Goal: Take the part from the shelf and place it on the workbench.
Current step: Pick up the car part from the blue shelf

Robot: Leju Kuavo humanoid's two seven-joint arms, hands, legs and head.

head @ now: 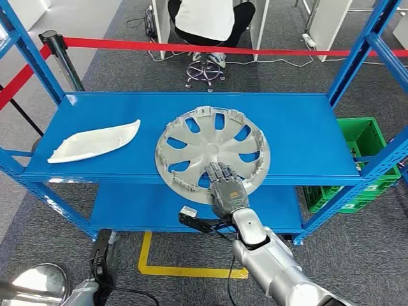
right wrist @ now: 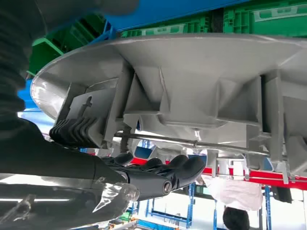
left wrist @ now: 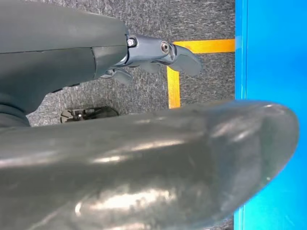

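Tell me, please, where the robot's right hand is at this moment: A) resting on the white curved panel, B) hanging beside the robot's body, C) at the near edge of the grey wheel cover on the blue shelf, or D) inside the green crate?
C: the right hand lies over the near rim of the wheel cover on the blue shelf, well away from the white panel and the green crate.

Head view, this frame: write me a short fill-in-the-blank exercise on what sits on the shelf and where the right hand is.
1. The grey wheel cover lies on the ____ shelf.
2. The right hand rests on the wheel cover's ____ edge, the one toward the robot.
3. The white curved part lies to the ____ of the wheel cover.
4. A ____ crate stands beyond the shelf's right end.

Missing words: blue; near; left; green
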